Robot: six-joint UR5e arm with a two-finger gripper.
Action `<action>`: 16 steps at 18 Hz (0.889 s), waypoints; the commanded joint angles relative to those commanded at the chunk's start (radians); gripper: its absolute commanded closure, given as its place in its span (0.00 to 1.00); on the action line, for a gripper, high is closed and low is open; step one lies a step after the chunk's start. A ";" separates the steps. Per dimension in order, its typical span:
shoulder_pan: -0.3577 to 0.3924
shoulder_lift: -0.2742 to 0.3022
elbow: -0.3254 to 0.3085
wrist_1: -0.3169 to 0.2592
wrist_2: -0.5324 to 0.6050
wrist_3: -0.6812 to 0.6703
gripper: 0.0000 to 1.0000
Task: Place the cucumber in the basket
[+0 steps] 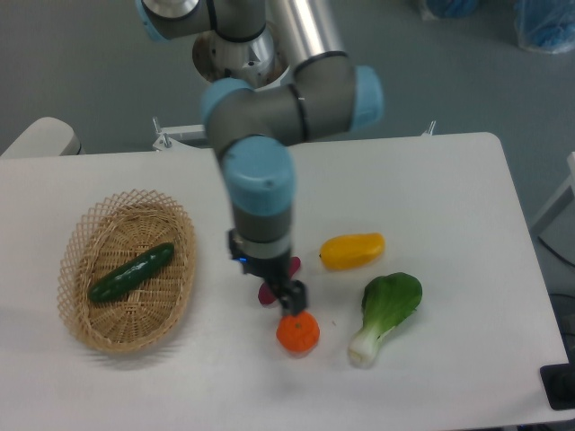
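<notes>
The dark green cucumber lies diagonally inside the oval tan wicker basket at the left of the table. My gripper is well to the right of the basket, pointing down high above the table near an orange round fruit. Its dark fingers are wide open, with nothing held between them. It is not touching the cucumber.
A small purple piece shows partly behind the gripper. A yellow pepper-like piece lies to the right. A bok choy with a white stem lies at the front right. The arm's base stands at the table's back edge.
</notes>
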 joint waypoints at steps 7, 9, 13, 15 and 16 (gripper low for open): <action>0.077 -0.069 0.095 0.000 0.000 0.138 0.00; 0.100 -0.084 0.112 0.000 0.000 0.190 0.00; 0.127 -0.117 0.150 0.000 0.000 0.236 0.00; 0.127 -0.121 0.160 0.000 0.000 0.236 0.00; 0.127 -0.121 0.160 0.000 0.000 0.236 0.00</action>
